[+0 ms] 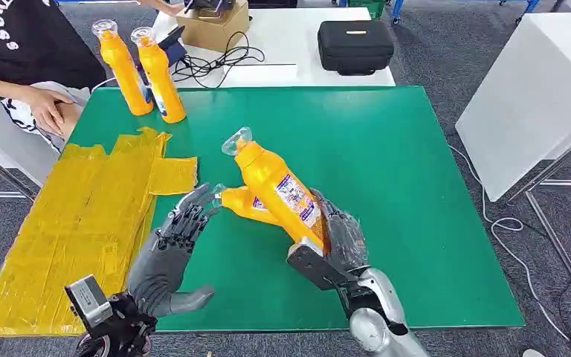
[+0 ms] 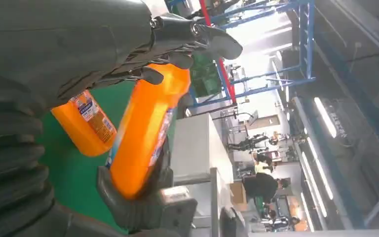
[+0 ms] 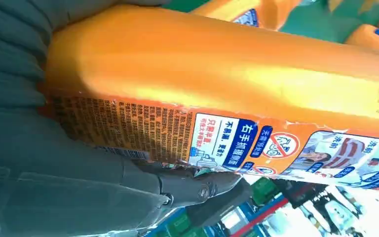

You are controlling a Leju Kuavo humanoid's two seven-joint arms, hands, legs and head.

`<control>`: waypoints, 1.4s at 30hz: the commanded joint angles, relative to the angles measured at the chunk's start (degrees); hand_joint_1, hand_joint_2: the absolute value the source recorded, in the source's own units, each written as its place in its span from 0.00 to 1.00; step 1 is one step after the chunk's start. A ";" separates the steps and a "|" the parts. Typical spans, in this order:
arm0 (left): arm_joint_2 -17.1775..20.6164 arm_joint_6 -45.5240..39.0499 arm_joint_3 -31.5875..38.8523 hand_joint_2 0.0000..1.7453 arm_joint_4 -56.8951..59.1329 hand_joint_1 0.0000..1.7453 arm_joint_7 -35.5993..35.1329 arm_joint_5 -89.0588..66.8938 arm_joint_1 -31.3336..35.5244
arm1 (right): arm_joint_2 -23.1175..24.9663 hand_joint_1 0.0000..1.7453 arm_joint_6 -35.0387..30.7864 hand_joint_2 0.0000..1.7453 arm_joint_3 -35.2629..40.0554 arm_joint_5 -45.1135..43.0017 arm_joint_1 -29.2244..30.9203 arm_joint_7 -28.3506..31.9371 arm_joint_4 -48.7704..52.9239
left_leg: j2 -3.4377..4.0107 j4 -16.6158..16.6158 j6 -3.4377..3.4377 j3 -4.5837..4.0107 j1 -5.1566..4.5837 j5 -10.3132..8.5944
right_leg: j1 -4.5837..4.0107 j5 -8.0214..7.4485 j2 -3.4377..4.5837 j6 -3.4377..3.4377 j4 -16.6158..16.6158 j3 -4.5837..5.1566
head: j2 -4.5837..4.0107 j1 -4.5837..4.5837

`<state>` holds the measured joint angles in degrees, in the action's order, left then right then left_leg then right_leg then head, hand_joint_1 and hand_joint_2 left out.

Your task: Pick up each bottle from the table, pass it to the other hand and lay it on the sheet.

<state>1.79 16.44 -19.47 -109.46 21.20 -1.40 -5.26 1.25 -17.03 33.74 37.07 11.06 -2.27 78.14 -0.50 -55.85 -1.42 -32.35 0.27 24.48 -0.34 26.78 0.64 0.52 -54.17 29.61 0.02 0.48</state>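
My right hand (image 1: 340, 242) grips an orange bottle (image 1: 281, 190) by its lower body and holds it tilted above the green table (image 1: 401, 163), its clear cap toward the far left. The right wrist view has this bottle (image 3: 217, 74) pressed against the hand (image 3: 79, 187). A second orange bottle (image 1: 247, 203) lies on the table just behind it. My left hand (image 1: 171, 242) is open with fingers spread, fingertips high above the table. In the left wrist view its fingers (image 2: 177, 39) reach over the held bottle (image 2: 145, 138). A yellow sheet (image 1: 74, 223) covers the table's left side.
Two more orange bottles (image 1: 123, 71) (image 1: 161, 78) stand upright at the table's far left corner. A seated person rests a hand (image 1: 44, 108) just beyond the table's far left edge. A black case (image 1: 355, 44), a cardboard box (image 1: 212, 26) and cables sit on the white table behind.
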 commanded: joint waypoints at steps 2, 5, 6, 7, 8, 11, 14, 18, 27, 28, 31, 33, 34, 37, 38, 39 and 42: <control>-0.29 0.19 1.17 1.00 -0.16 0.00 0.42 -0.99 -0.20 | -2.17 1.00 -4.68 1.00 -3.89 -1.86 -3.55 2.24 10.72 | 0.01 -0.02 0.05 0.17 0.02 0.10 | -0.02 0.08 -0.08 0.09 0.03 -0.20 | 0.00 0.00; 0.24 -0.76 0.47 1.00 -0.25 0.00 0.53 -1.60 -0.39 | -3.65 1.00 -5.99 1.00 -4.92 -2.58 -6.22 1.12 15.06 | -0.12 0.00 0.01 0.02 -0.01 0.02 | 0.02 0.06 -0.16 0.05 0.02 -0.06 | 0.00 0.00; 0.49 -1.19 0.29 1.00 -0.26 0.00 0.60 -1.52 -0.55 | -3.68 1.00 -6.91 1.00 -5.48 -3.79 -7.14 1.91 15.81 | -0.17 -0.01 0.02 0.11 0.01 0.08 | 0.00 0.11 -0.24 0.08 0.04 -0.18 | 0.00 0.02; 0.67 -1.30 0.21 1.00 -0.23 0.00 0.65 -1.48 -0.79 | -3.86 1.00 -7.22 1.00 -5.54 -3.77 -7.48 2.18 15.78 | -0.12 0.02 0.02 0.10 -0.01 0.05 | 0.01 0.08 -0.17 0.07 0.05 -0.14 | 0.00 0.02; 0.78 -1.36 0.19 1.00 -0.18 0.00 0.68 -1.37 -1.03 | -3.95 1.00 -7.33 1.00 -5.59 -3.75 -7.70 2.16 15.78 | -0.08 0.03 0.01 0.07 -0.01 0.03 | 0.02 0.04 -0.12 0.06 0.06 -0.10 | 0.00 0.02; 0.59 -2.11 0.43 1.00 0.42 0.00 0.14 -1.04 -1.34 | -4.34 1.00 -10.56 1.00 -5.91 -1.58 -7.92 3.16 15.35 | -0.02 0.03 0.03 0.24 0.00 0.12 | 0.01 0.10 -0.11 0.10 0.09 -0.28 | 0.00 0.00; 0.64 -3.34 0.03 1.00 1.33 0.00 -1.54 -1.83 -1.07 | -5.28 1.00 -13.42 1.00 -4.18 1.65 -7.32 7.37 14.21 | -0.02 0.04 0.02 0.01 -0.01 0.02 | 0.02 0.01 -0.07 0.05 0.05 -0.02 | 0.00 0.02; 1.37 -4.36 -1.22 1.00 2.58 0.00 -2.48 -4.07 -1.03 | -5.45 1.00 -14.68 1.00 -1.06 6.80 -6.85 7.94 13.33 | 0.05 0.06 0.04 0.16 -0.01 0.07 | 0.01 0.03 -0.04 0.07 0.09 -0.16 | 0.00 0.02; 1.24 -4.84 -1.97 1.00 4.67 0.00 -6.06 -2.69 0.17 | -5.17 1.00 -16.22 1.00 2.13 13.08 -5.05 7.93 12.19 | 0.05 0.07 0.04 0.23 0.02 0.09 | -0.02 0.05 -0.06 0.09 0.12 -0.24 | 0.00 0.02; 1.24 -4.84 -1.97 1.00 4.67 0.00 -6.06 -2.69 0.17 | -5.17 1.00 -16.22 1.00 2.13 13.08 -5.05 7.93 12.19 | 0.04 0.06 0.02 0.11 -0.01 0.04 | 0.01 0.02 -0.04 0.07 0.08 -0.10 | 0.00 0.02; 1.16 -5.32 -1.78 1.00 4.54 0.00 -6.62 -2.72 0.11 | -5.47 1.00 -16.15 1.00 2.20 13.12 -5.01 7.93 12.24 | 0.03 0.06 0.03 0.10 -0.01 0.04 | 0.02 0.02 -0.04 0.07 0.08 -0.10 | 0.00 0.02; 1.59 -6.22 -2.53 0.00 4.51 0.00 -7.30 -2.98 0.81 | -5.86 1.00 -15.65 1.00 3.27 17.64 -4.67 6.33 11.39 | 0.06 0.05 0.04 0.21 0.02 0.09 | -0.02 0.04 -0.05 0.10 0.11 -0.23 | 0.00 0.00; 1.88 -6.30 -2.89 0.00 4.66 0.00 -7.32 -2.50 1.19 | -5.95 1.00 -15.25 1.00 3.99 18.46 -4.41 6.21 10.94 | 0.01 0.05 0.03 0.08 -0.01 0.04 | 0.01 0.02 -0.06 0.07 0.07 -0.09 | 0.00 0.02; 2.33 -6.55 -3.67 0.00 5.40 0.00 -8.08 -1.35 1.58 | -6.08 1.00 -15.33 1.00 6.12 24.53 -4.03 5.46 9.44 | 0.03 0.07 0.04 0.10 0.00 0.04 | 0.00 0.02 -0.05 0.06 0.09 -0.12 | 0.00 0.00; 2.39 -6.48 -3.79 0.00 5.59 0.00 -8.36 -0.39 1.55 | -6.02 1.00 -15.56 1.00 6.55 25.46 -3.99 5.20 9.04 | 0.01 0.09 0.03 0.09 -0.01 0.02 | 0.02 0.01 -0.05 0.05 0.10 -0.09 | 0.00 0.02; 2.33 -6.32 -3.81 0.00 5.62 0.00 -8.54 0.70 1.53 | -5.91 1.00 -15.64 1.00 6.87 25.86 -3.93 5.02 8.72 | 0.03 0.11 0.05 0.22 0.01 0.07 | -0.01 0.04 -0.06 0.06 0.14 -0.23 | 0.00 0.02; 2.05 -5.81 -3.61 0.00 5.61 0.00 -10.06 3.78 1.61 | -5.84 1.00 -14.65 1.00 8.23 28.24 -3.39 5.17 8.13 | 0.03 0.07 0.03 0.05 0.00 0.02 | 0.00 0.00 -0.02 0.04 0.08 -0.04 | 0.00 0.02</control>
<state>2.34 10.01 -20.87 -107.80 13.18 -1.80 -5.95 -3.15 -32.54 36.94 61.96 4.16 3.15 91.58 -0.50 -55.85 -1.42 -32.43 0.26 24.49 -0.34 26.78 0.64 0.52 -54.17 29.70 0.02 0.50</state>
